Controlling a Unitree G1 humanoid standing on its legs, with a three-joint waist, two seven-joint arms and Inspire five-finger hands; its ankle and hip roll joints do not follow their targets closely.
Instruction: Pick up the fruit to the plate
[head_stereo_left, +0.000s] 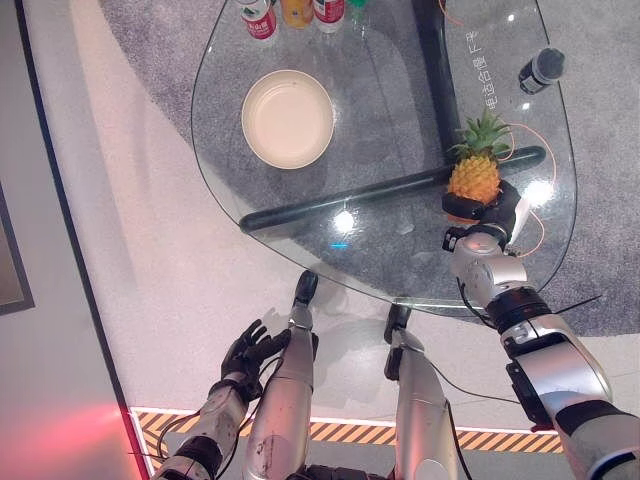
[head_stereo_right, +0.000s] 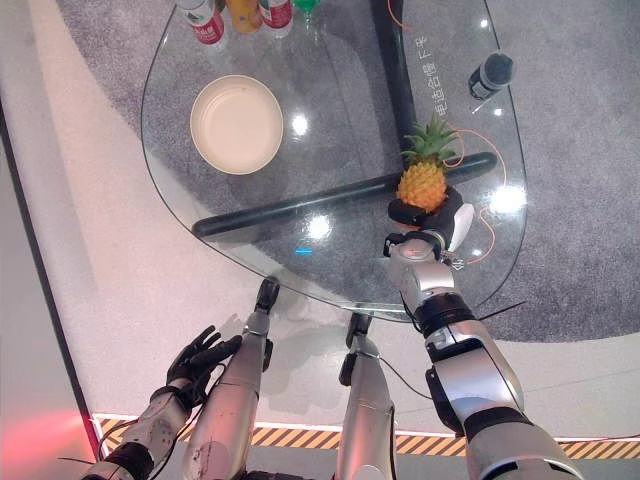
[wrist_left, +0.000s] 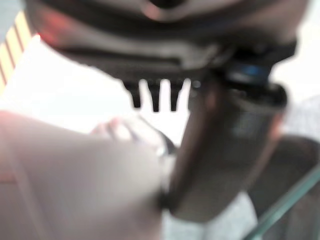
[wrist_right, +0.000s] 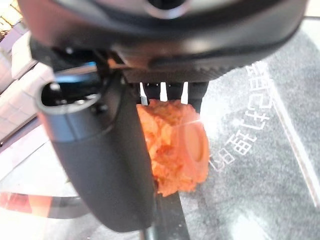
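Note:
A small pineapple (head_stereo_left: 474, 175) with an orange body and green crown lies tipped over at the right side of the glass table (head_stereo_left: 390, 90). My right hand (head_stereo_left: 487, 213) is shut on its base, dark fingers curled round one side and the thumb on the other. In the right wrist view the orange fruit (wrist_right: 175, 150) sits between the thumb (wrist_right: 100, 165) and the fingers. The round cream plate (head_stereo_left: 288, 120) lies bare at the table's far left, well apart from the fruit. My left hand (head_stereo_left: 250, 352) hangs low beside the table's near edge, fingers spread and holding nothing.
Several bottles (head_stereo_left: 296, 12) stand along the table's far edge beyond the plate. A dark cylindrical object (head_stereo_left: 540, 70) lies at the far right. A dark bar (head_stereo_left: 340, 200) runs under the glass. An orange cable (head_stereo_left: 525, 140) loops near the pineapple.

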